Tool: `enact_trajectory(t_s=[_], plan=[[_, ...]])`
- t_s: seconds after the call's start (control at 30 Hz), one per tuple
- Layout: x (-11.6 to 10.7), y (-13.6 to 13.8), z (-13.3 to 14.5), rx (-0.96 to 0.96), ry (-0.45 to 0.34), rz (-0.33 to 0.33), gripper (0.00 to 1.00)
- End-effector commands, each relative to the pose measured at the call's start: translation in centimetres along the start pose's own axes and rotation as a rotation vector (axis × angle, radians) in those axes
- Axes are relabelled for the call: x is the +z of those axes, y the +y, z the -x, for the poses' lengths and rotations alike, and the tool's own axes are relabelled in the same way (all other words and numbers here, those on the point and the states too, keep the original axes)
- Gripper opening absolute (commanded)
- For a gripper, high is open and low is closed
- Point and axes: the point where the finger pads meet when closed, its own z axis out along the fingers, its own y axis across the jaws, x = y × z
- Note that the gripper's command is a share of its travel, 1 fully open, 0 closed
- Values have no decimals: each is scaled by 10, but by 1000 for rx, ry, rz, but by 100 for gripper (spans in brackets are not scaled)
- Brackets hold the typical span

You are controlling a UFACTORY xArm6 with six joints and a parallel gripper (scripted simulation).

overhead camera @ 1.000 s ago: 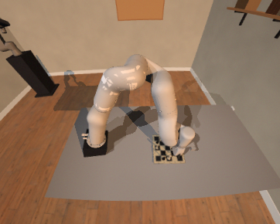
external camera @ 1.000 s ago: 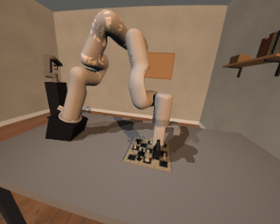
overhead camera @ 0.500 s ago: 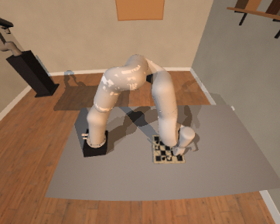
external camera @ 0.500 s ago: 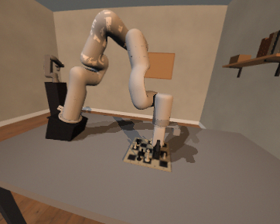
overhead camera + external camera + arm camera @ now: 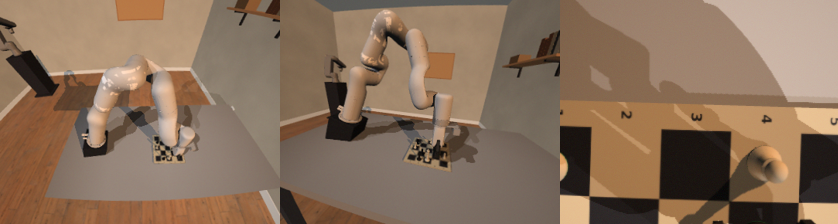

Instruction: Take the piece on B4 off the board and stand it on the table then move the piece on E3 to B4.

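The arm's black base block stands on the left of the grey surface. From it the arm arches high and comes down almost vertically, so the hand meets the crowded board from straight above instead of sweeping sideways through neighbouring pieces.

The chessboard lies flat near the middle of the surface, its numbered edge facing away from the wrist camera. The hand hangs low over the board's right part, among the pieces. Its fingers stand partly apart with the dark piece on B4 between them, a gap that seems set to slip around a slim piece without nudging its neighbours.

In the wrist view a pale piece is cut off at the left edge under the 1. Further right, a pale pawn stands upright inside the light square under the 4, in the row beside the edge. B4 would be the next square inward, at the frame's bottom edge, and its piece cannot be made out there. E3 lies out of this view. Judging from this, the first lift is not yet made.
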Motion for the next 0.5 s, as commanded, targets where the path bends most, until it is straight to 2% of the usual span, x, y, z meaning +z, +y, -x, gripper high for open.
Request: enact_trajectory(t_s=[0.0, 0.13, 0.17, 0.47], plan=[[-1, 0, -2, 0, 4, 1, 41], [-1, 0, -2, 0, 4, 1, 41], [-1, 0, -2, 0, 4, 1, 0], [-1, 0, -2, 0, 4, 1, 0]])
